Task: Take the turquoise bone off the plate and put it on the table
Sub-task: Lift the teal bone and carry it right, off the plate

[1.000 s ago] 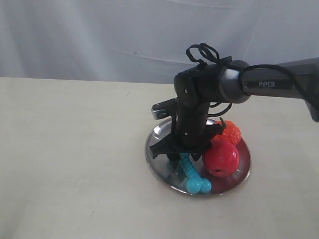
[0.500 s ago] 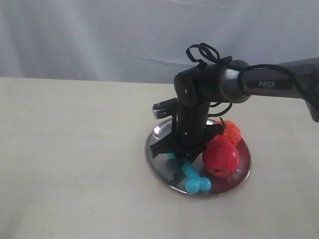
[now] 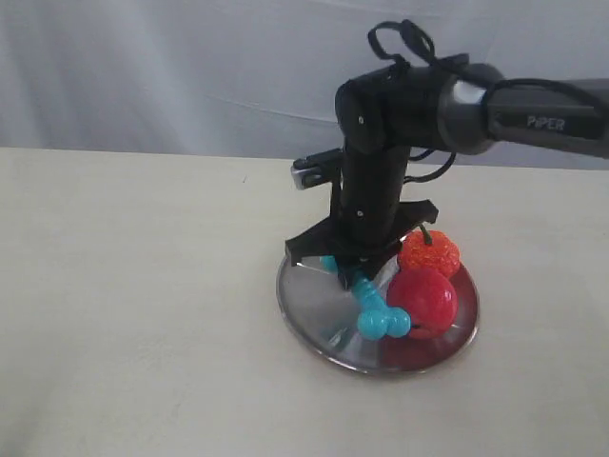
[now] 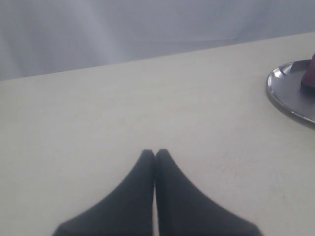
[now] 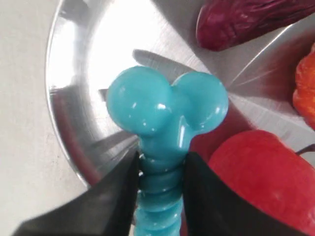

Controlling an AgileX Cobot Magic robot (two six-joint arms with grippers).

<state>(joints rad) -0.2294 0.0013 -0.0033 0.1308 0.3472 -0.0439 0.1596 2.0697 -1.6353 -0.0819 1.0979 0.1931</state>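
Observation:
The turquoise bone hangs tilted above the silver plate, its knobbed lower end pointing down and clear of the metal. My right gripper is shut on the bone's ribbed shaft, with one black finger on each side. The plate lies on the cream table. My left gripper hovers shut and empty over bare table, with the plate's rim some way off to one side.
On the plate's right half lie a red toy apple and an orange toy fruit; a dark red piece also shows on the plate in the right wrist view. A grey cloth backdrop stands behind the table.
My right gripper has risen with the bone held in it; the bone lay flat on the plate before and now hangs tilted above it. The fruits have stayed put.

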